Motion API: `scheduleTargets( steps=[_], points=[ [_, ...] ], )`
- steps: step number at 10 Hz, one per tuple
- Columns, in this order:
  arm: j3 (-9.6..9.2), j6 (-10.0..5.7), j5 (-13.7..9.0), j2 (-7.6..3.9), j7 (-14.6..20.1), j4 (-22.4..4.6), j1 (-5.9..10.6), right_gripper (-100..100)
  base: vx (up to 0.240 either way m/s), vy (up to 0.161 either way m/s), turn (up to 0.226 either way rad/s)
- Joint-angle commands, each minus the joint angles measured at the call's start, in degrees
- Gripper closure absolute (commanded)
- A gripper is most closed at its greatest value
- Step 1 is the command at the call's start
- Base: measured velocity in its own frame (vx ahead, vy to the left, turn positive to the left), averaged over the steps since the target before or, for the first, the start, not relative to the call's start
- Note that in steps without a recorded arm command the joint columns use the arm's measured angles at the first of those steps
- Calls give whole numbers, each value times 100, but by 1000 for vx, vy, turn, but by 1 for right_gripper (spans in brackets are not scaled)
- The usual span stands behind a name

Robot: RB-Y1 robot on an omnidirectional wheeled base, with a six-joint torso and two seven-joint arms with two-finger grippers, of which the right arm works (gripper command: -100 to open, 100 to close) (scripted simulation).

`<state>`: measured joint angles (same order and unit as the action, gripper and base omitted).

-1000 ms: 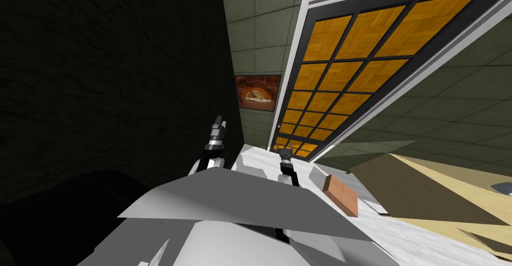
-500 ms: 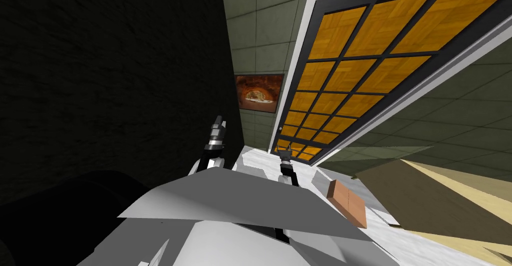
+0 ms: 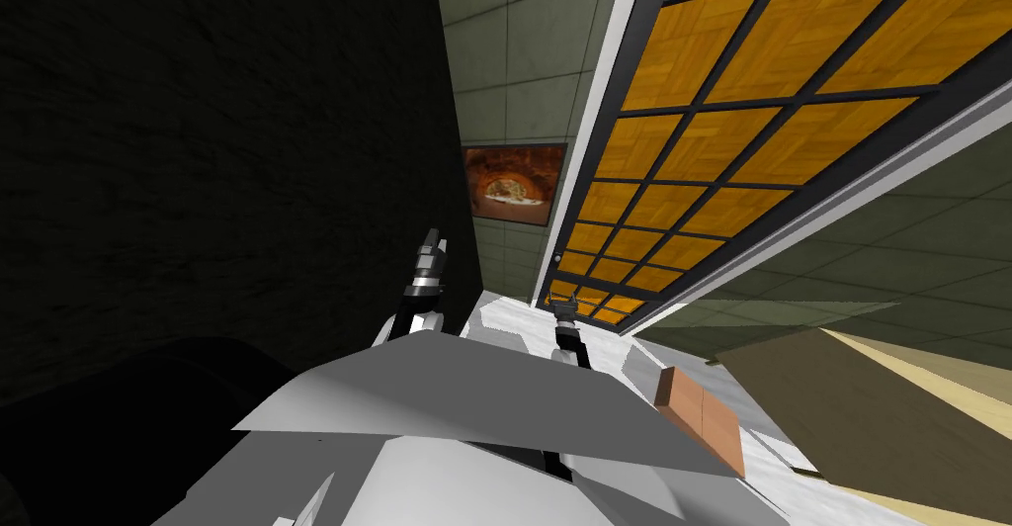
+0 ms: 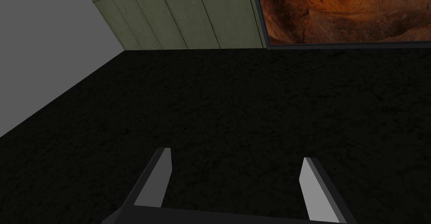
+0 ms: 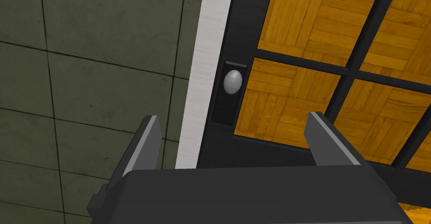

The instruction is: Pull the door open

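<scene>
In the head view, a tall door (image 3: 692, 154) with a black grid frame and orange parquet-wood panes stands ahead and to the right, set in a white jamb (image 3: 586, 134). The right gripper (image 3: 566, 303) points at the door's lower edge. The left gripper (image 3: 430, 241) is raised beside a dark wall. A brown rectangular box (image 3: 702, 419) lies on the pale floor.

In the left wrist view, that gripper's fingers stand wide apart.

In the right wrist view, the fingers are likewise spread. A grey oval knob (image 5: 232, 82) on a black plate sits at the door's edge just beside the jamb, ahead of the gripper and untouched.
</scene>
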<state>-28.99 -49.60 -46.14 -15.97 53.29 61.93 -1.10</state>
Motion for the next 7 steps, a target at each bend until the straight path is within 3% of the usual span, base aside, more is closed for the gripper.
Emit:
scheduleTargets(
  steps=[1,7],
  points=[
    [-80,-53,-135,-34,193,-206,87,-100,88,10,19],
    [-365,-240,-586,-157,805,-880,343,-100,101,9,23]
  ],
)
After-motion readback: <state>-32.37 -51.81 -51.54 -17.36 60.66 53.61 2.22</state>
